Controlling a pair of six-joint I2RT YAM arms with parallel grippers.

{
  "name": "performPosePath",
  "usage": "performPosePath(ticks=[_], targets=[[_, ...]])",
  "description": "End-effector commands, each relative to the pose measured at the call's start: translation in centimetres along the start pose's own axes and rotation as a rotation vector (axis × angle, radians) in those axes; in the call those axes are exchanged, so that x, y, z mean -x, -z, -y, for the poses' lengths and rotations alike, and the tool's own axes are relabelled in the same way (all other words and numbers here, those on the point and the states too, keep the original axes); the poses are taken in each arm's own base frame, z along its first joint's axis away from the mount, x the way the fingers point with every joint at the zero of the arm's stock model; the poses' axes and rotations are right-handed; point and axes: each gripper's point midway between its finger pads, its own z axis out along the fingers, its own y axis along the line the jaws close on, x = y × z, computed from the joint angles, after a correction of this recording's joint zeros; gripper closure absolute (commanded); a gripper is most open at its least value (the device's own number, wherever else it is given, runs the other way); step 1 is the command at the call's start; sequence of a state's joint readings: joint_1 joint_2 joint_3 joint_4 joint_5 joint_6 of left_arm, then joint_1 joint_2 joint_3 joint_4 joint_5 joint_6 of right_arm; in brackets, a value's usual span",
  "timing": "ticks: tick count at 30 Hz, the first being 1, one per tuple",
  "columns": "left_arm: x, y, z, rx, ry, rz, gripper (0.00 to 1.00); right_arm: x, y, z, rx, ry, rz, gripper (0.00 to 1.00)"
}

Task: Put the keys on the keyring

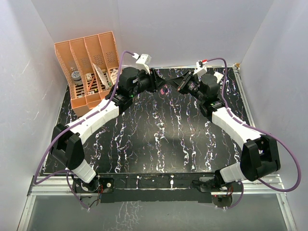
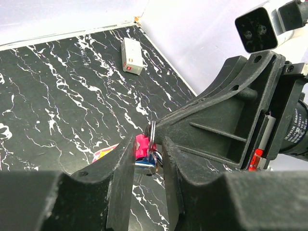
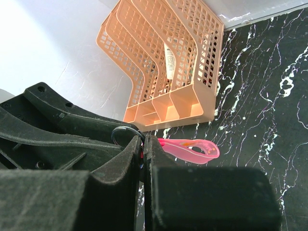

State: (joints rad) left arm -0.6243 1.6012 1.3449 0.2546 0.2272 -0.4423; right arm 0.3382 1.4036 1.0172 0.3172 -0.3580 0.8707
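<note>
Right wrist: right jaws clenched on keyring (image 3: 190, 148), strap horiz., free end pointing right; left jaws' grip unclear.

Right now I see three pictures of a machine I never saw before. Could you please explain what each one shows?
Two robot arms stand at a black marbled table. One picture looks down from above; the other two come from a camera on each wrist. On the table are an orange file rack and a small white box. The right end effector is shut on the pink keyring. A blue key sits between the fingers of the left end effector; whether it grips it, I cannot tell.
</note>
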Motion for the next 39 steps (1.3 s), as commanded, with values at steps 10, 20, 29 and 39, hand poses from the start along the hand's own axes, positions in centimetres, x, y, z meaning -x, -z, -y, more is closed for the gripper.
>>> performPosePath(ticks=[10, 20, 29, 39], targets=[[3.1, 0.1, 1.4, -0.025, -0.028, 0.086, 0.8, 2.5, 0.1, -2.8, 0.083, 0.033, 0.069, 1.0], [3.2, 0.0, 1.4, -0.023, -0.023, 0.093, 1.0, 2.4, 0.2, -2.8, 0.081, 0.037, 0.067, 1.0], [3.3, 0.3, 1.0, 0.021, -0.025, 0.053, 1.0, 4.7, 1.2, -2.1, 0.016, 0.159, 0.125, 0.51], [3.3, 0.4, 1.5, 0.046, -0.052, -0.1, 1.0, 5.8, 4.0, -3.8, 0.07, 0.509, 0.143, 0.28]])
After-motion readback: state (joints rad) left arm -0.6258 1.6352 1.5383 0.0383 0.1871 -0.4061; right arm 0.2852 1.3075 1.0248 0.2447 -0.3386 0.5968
